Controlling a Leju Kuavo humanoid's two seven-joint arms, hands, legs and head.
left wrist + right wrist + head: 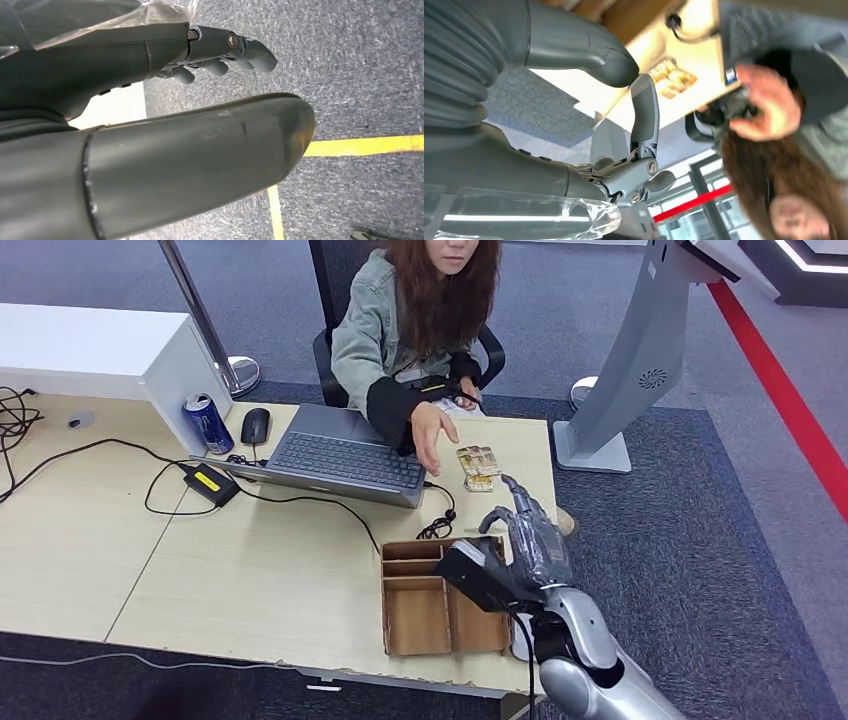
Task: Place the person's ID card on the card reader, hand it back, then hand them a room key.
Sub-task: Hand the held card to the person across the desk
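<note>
A small stack of patterned cards [478, 468] lies on the table [250, 570] near its far right edge, just right of the laptop; the right wrist view has the cards [671, 77] beyond my fingertips. My right hand [530, 540] hovers above the right end of the wooden tray [415, 615], short of the cards, with one finger [645, 112] stretched out, the thumb apart and nothing held. The person's hand [432, 435] hangs palm down over the laptop's right corner, left of the cards. My left hand [220, 60] hangs over carpet and holds nothing.
A person in a denim jacket [375, 330] sits across the table. An open laptop [340, 455], a mouse [255, 425], a drink can [208, 422], a black box with a yellow label [208, 483] and cables [440, 525] lie on it. A grey kiosk stand [625, 380] rises at right.
</note>
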